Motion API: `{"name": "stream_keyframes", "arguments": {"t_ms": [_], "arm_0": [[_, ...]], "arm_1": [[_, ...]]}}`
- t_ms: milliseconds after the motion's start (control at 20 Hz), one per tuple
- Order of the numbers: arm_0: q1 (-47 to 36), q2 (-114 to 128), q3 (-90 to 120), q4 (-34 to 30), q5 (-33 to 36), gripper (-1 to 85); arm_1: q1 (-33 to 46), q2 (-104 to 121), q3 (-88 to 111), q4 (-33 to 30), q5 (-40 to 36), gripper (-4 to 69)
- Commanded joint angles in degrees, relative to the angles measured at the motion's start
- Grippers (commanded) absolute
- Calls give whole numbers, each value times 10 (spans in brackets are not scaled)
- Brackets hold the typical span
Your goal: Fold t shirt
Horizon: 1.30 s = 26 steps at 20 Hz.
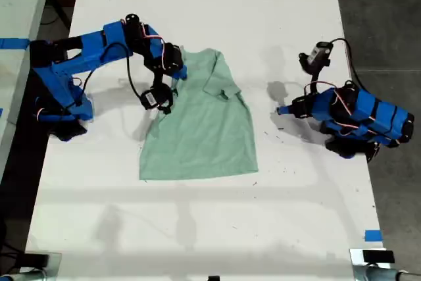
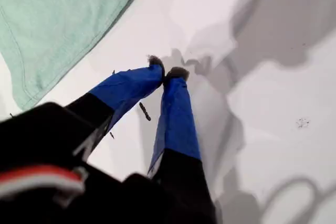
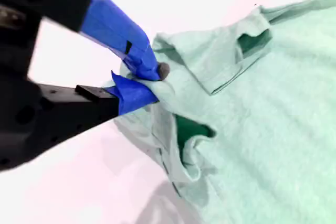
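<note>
The pale mint-green t shirt (image 1: 204, 123) lies mid-table, partly folded, with one sleeve turned over onto its body. My second gripper (image 1: 181, 70), on the arm at the exterior view's left, is at the shirt's upper left edge. In the second wrist view this gripper (image 3: 152, 82) is shut on a bunched fold of the t shirt (image 3: 262, 103). My first gripper (image 1: 281, 110), on the arm at the exterior view's right, sits apart from the shirt over bare table. Its tips (image 2: 168, 71) are shut with nothing between them, and the t shirt (image 2: 58, 19) lies a short way off.
The white table (image 1: 197, 228) runs the length of the exterior view, with dark floor beyond its right edge. A blue tape mark (image 1: 373, 235) sits near the lower right corner of that view. Cables loop over both arms.
</note>
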Motion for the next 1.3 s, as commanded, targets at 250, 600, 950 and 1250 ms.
{"name": "stream_keyframes", "arguments": {"t_ms": [250,600,950,1250], "arm_0": [[4,-129,-70,-20,-9,160],[-60,24,-66,96,-7,47],[-2,621,433,-54,-163,-2],[112,1105,1025,-279,-311,-3]], "arm_1": [[-1,7,36,1,-11,39],[-1,7,36,1,-11,39],[-1,7,36,1,-11,39],[1,8,36,2,-13,37]]}}
